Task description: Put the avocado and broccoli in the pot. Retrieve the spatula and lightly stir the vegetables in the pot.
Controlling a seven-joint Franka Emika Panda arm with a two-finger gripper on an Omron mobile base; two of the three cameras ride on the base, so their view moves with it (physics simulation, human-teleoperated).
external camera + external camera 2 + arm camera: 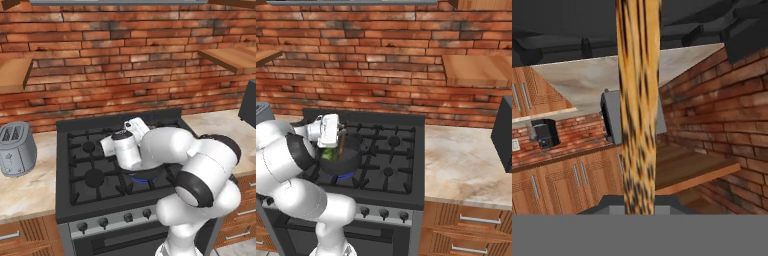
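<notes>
On the black stove (pixel 396 150) by the brick wall, the gripper (pixel 338 137) grips the spatula (pixel 638 100) over the pot (pixel 348 159).

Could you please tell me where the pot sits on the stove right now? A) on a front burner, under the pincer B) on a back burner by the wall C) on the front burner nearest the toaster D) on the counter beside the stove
A: the pot sits on a front burner of the stove, with the pincer holding the spatula down into it.
</notes>
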